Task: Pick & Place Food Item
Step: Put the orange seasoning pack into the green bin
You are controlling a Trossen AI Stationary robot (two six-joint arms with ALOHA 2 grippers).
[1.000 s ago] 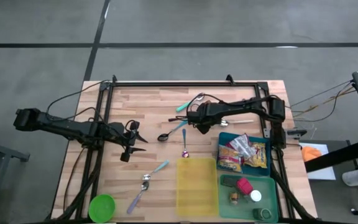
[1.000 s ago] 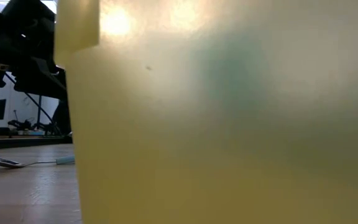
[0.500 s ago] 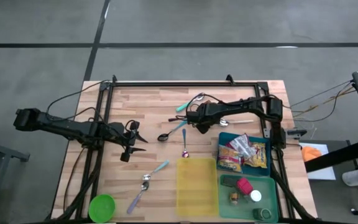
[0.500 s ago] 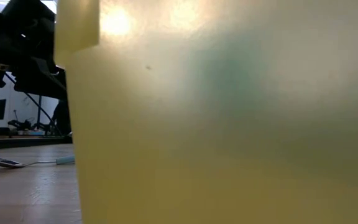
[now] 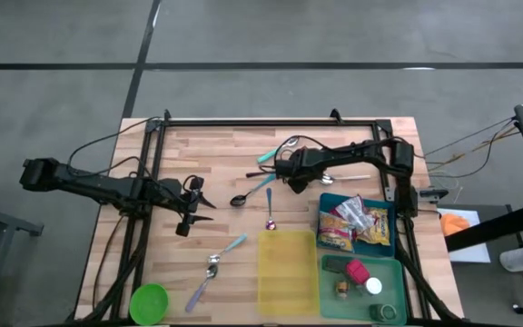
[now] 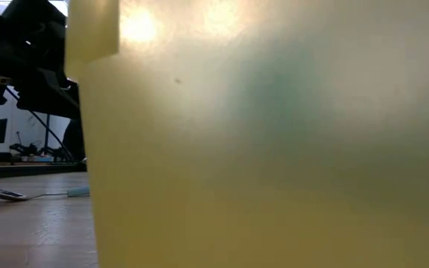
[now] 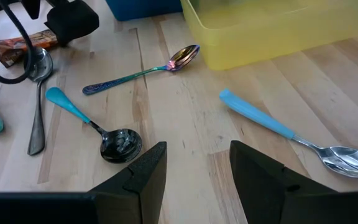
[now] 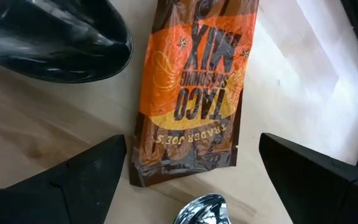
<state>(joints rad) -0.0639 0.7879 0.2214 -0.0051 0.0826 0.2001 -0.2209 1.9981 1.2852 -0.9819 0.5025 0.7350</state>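
The right gripper (image 8: 185,171), fingers wide, has sunk a little over the flat, crinkly foil taco-mix packet (image 8: 191,93) (long axis between them). Left gripper (image 7: 194,171) half-open, empty.

The only readable print is on the orange and brown packet (image 8: 188,99) in the right wrist view. Seen upside down, it reads "TRADER JOE'S" and "TACO", then "MIX" in large letters. A smaller line between them reads "SEASONING".

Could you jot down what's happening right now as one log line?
right end effector: open over taco packet | left end effector: open, empty, waiting
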